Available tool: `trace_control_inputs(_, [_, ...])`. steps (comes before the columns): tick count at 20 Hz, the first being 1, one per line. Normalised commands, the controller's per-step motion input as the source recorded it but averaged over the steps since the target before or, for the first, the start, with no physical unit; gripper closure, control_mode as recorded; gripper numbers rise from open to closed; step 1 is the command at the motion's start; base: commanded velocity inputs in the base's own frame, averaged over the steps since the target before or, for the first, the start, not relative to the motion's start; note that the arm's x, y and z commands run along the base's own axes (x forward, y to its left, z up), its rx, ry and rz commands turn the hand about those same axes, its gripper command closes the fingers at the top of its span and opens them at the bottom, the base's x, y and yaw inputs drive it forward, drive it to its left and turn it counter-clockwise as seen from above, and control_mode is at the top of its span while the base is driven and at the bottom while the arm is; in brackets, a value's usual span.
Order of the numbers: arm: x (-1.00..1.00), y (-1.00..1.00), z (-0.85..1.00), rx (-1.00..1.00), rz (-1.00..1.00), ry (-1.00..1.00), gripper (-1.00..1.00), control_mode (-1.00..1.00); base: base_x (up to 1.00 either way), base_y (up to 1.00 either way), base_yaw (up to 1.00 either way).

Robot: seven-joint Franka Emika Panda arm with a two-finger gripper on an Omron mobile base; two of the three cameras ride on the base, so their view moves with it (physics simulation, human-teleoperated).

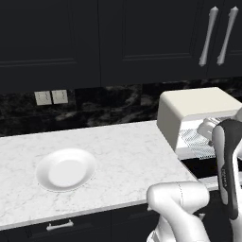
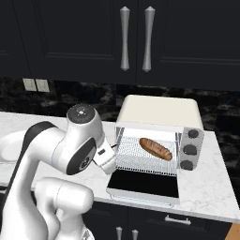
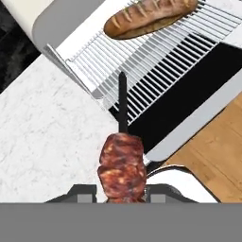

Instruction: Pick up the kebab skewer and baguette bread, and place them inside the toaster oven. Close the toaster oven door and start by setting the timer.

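**Kebab skewer held at the mouth of the open toaster oven**

The kebab skewer [image 3: 122, 160] sits clamped between the jaws of the gripper [image 3: 122, 198], its red-brown meat chunks just above the fingertips and its thin dark stick pointing towards the wire rack [image 3: 156, 52]. The stick's tip lies over the front left corner of the rack in the hand view; whether it touches the wires cannot be told.

The baguette bread [image 2: 155, 148] lies on the rack inside the toaster oven [image 2: 159, 112], slanted across the wires. The toaster oven door [image 2: 145, 183] is folded down flat in front, its dark glass facing up. Three grey knobs [image 2: 190, 150] run down the oven's right panel.

The oven stands on a white marble counter [image 1: 118, 156]. Further left on the counter rests a white plate [image 1: 66, 169]. Dark cabinets [image 2: 136, 37] hang above.
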Motion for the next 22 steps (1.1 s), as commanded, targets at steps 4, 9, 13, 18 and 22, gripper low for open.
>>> trace_control_inputs(4, [0.05,-0.81,0.19,0.01,-0.48,0.0,1.0,-1.0,0.0,0.0,0.0])
trace_control_inputs(9, [0.28,-0.51,0.02,0.13,-0.26,-0.04,1.0,-1.0,0.0,0.0,0.0])
trace_control_inputs(13, [0.38,-0.33,0.0,0.18,-0.15,-0.05,1.0,-1.0,0.0,0.0,0.0])
trace_control_inputs(18, [0.46,-0.04,-0.06,0.03,-0.11,-0.01,1.0,-1.0,0.0,0.0,0.0])
trace_control_inputs(22, [0.4,0.0,-0.22,0.0,-0.04,-0.03,1.0,-1.0,0.0,0.0,0.0])
